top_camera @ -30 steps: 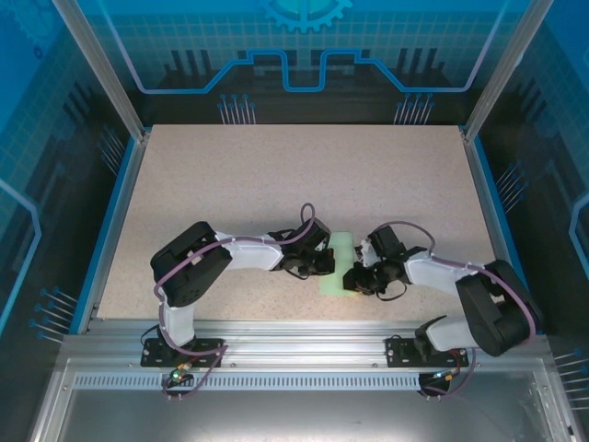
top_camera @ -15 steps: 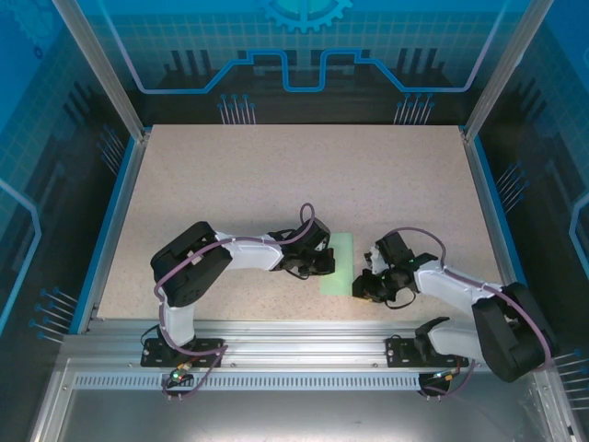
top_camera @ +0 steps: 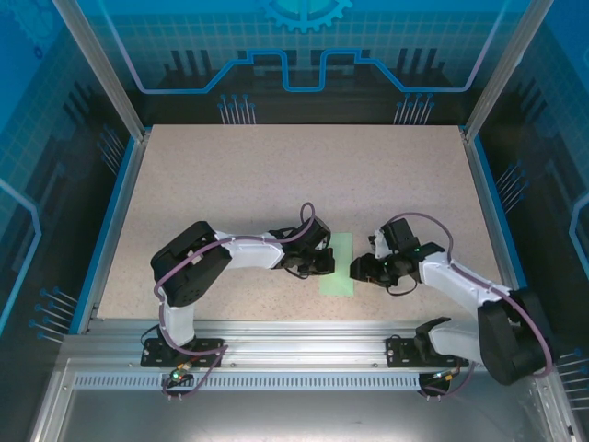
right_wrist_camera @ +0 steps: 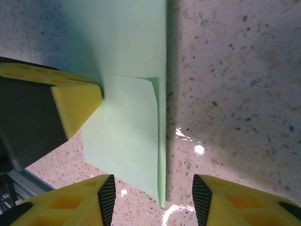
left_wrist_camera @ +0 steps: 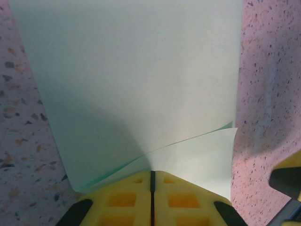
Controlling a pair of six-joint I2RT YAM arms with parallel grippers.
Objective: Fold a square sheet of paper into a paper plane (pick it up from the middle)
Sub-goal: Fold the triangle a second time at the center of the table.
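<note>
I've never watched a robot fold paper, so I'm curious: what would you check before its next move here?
1. The left hand grips the paper: ok, shut on its edge.
2. The right hand is ready to grip: ok, open, astride the paper's long edge.
3. The paper lies flat on the table: not ok, one layer lifts at the left hand.
4. The hands are apart from each other: ok, a gap shows between them.
5. The crease is pressed sharp: cannot tell.
</note>
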